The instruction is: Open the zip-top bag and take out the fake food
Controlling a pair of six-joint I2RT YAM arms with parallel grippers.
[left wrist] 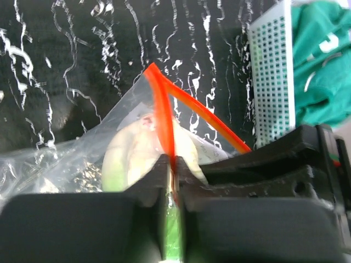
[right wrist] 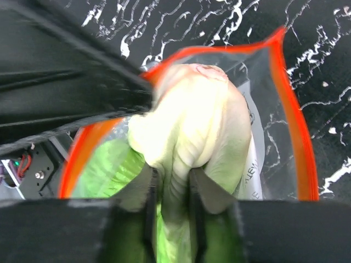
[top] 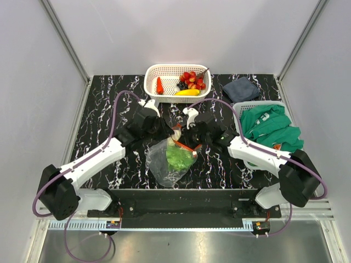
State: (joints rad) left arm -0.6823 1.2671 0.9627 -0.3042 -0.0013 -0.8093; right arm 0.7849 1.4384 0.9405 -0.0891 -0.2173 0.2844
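The clear zip-top bag (top: 164,164) lies at the table's middle, its red-orange zip rim open (right wrist: 293,126). Leafy green lettuce (top: 180,158) sits in its mouth. My left gripper (top: 173,133) is shut on the bag's red-orange rim (left wrist: 164,120), pinching it between the jaws (left wrist: 173,170). My right gripper (top: 190,146) reaches into the mouth and is shut on the lettuce's pale stem (right wrist: 186,126), with the jaws either side of it (right wrist: 173,186). A red pepper (top: 159,85), strawberries (top: 193,79), dark grapes (top: 181,85) and a yellow banana (top: 188,92) lie in the white basket (top: 151,82) at the back.
A second white lattice basket (top: 241,105) holding a green cloth (top: 271,126) stands at the right, close to my right arm; it also shows in the left wrist view (left wrist: 271,71). A dark blue cloth (top: 241,87) lies at the back right.
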